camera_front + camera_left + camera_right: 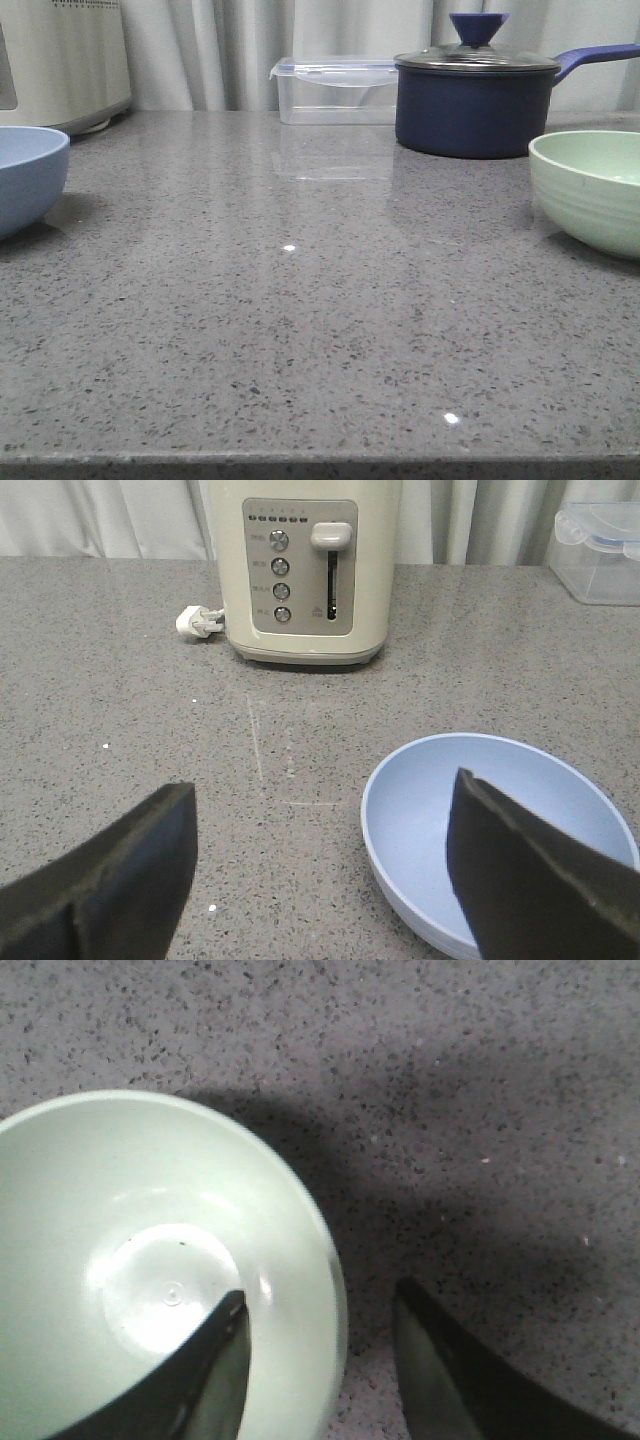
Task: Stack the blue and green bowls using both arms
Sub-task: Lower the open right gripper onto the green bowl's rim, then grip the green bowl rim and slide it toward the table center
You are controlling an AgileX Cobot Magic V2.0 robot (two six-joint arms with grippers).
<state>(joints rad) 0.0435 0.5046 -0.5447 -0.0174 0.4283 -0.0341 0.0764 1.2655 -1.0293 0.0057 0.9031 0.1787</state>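
- The pale powder-blue round plastic bowl (28, 178) sits upright at the left edge of the front view, cut off by the frame; the left wrist view shows it empty inside.
- The pale mint-green round bowl with faint ridges (590, 190) sits upright at the right edge of the front view, well apart from the blue one, and its inside is bare too.
- The 2 bowls are not yet stacked; each rests on the grey speckled stone countertop (300, 330).
- The left gripper (320, 865) has its black fingers wide apart; one fingertip (530, 880) overlaps the blue bowl's near side, the other (110, 890) is over bare counter. I can't tell whether it touches the rim.
- The right gripper (320, 1370) is spread too, 1 finger (195, 1385) inside the green bowl and 1 (470, 1380) outside, the rim between them, not clamped.
- At the upper centre of the front view stands a clear plastic lidded box (335, 90), seemingly empty.
- Just beside it, a dark navy saucepan with glass lid (472, 100); contents hidden.
- A cream toaster (302, 575) stands at the upper middle of the left wrist view.
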